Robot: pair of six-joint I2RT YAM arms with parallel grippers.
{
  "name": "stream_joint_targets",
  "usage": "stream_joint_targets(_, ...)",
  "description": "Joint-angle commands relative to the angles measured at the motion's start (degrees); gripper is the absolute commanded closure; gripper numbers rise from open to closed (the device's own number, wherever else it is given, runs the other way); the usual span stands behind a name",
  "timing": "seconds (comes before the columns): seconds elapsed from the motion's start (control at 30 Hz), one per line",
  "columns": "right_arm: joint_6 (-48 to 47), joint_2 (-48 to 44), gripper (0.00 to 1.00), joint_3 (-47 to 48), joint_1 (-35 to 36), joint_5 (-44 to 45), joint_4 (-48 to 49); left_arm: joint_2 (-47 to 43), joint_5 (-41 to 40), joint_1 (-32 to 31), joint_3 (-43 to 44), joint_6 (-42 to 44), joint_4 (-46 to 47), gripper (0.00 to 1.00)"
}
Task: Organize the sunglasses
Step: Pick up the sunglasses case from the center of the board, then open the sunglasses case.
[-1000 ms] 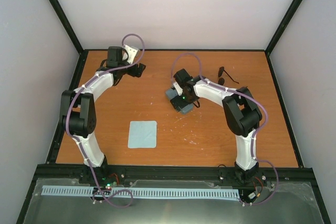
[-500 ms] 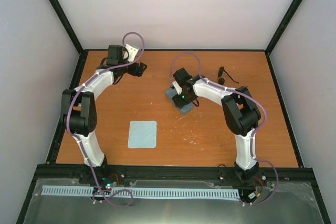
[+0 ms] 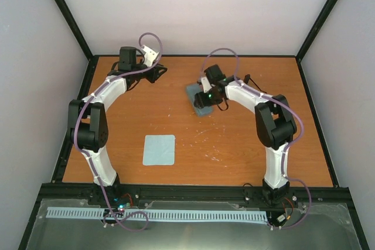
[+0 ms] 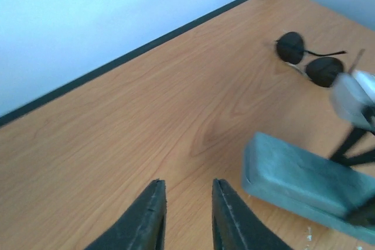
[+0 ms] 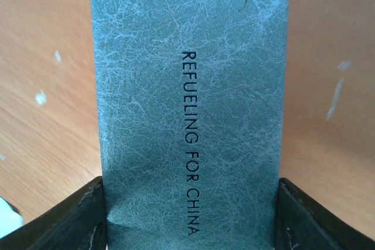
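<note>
The sunglasses [image 4: 310, 61], thin black wire frame with two dark round lenses, lie on the wooden table near the back right. From above only a bit of them [image 3: 250, 78] shows behind my right arm. My right gripper [image 5: 190, 218] is shut on the oblong grey-blue case [image 5: 190, 86], a finger pressed against each long side. From above the case [image 3: 194, 92] is at the table's back middle, under the right gripper [image 3: 205, 99]. My left gripper [image 4: 188, 190] hovers left of the case [image 4: 299, 180], open by a narrow gap with nothing in it.
A square light-blue cloth [image 3: 159, 149] lies flat at the front left of the table. The black back rail [image 4: 146, 45] and the white wall run close behind the left gripper [image 3: 159, 73].
My right gripper closed on the case and carried it toward the back of the table, nearer the sunglasses. The left gripper's jaws narrowed and it rose slightly.
</note>
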Motion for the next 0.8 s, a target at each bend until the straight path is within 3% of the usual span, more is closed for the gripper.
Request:
stream_joint_targets(0.0, 7.95, -3.23, 0.97, 4.53, -5.25, -14.89, 7.44, -0.82, 11.65, -0.47, 2.75, 0.85, 1.18, 0.8)
stream_joint_targets(0.07, 11.27, -3.48, 0.97, 3.82, -6.98, -21.96, 11.5, -1.32, 12.82, -1.13, 1.0, 1.29, 2.52, 0.85)
stream_joint_targets(0.17, 13.65, -3.36, 0.97, 4.5, -7.32, -27.97, 14.47, -1.11, 12.59, -3.71, -0.51, 3.14, 2.36, 0.99)
stream_joint_targets(0.33, 15.43, -4.36, 0.97, 3.66, -7.24, -32.35, 16.94, -1.59, 12.84, -8.56, -1.51, 4.66, 3.56, 0.99)
stream_joint_targets(0.77, 16.15, -9.01, 0.97, 0.32, -7.25, -32.82, 18.83, -0.85, 12.82, -10.67, -0.79, 5.37, 2.59, 0.99)
